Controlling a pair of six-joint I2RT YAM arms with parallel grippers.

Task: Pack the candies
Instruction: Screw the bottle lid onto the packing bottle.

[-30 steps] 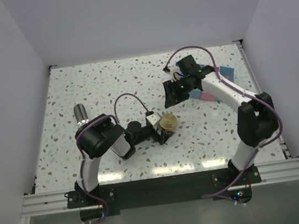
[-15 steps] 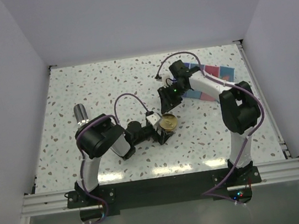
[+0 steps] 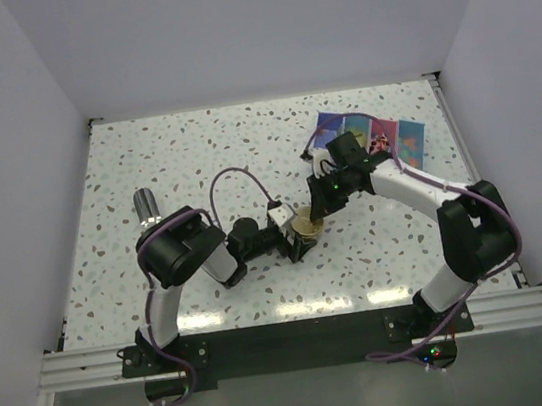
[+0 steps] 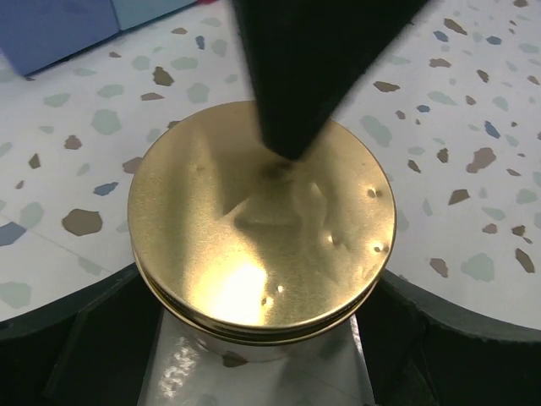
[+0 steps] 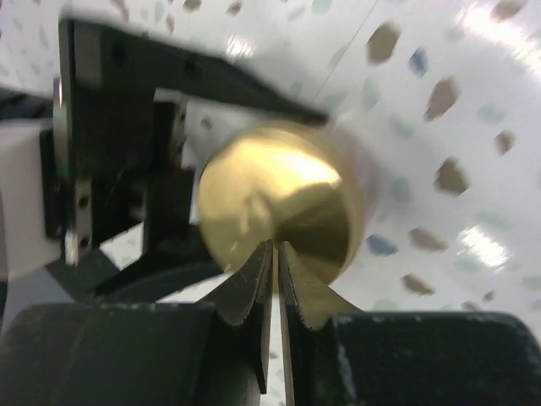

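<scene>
Two arms meet over one small jar (image 4: pixel 254 359) at the middle of the speckled table (image 3: pixel 193 153). The left gripper (image 3: pixel 294 238) clamps the jar's clear body from both sides, its dark fingers (image 4: pixel 76 338) pressed to the glass just under the gold lid (image 4: pixel 262 228).

From here we see two risks. The right gripper's tip bears on the lid near its centre, so a harder push could tilt the jar in the left fingers or slide it out of them. Also, with its fingers together the right claw cannot take the lid by the rim, and in our judgement it must back off and open first, or it will only skate across the dented metal.

The right gripper (image 5: pixel 275 247) is all but closed, with only a thin slit between its fingers. It holds nothing and touches the lid from above (its own wrist view is blurred, so we cannot say how firmly).

The candies (image 3: pixel 378 144) show only as a small red and dark cluster in the blue and pink box (image 3: pixel 398 133) at the far right, well apart from the jar. We cannot tell whether any sit in the jar.
</scene>
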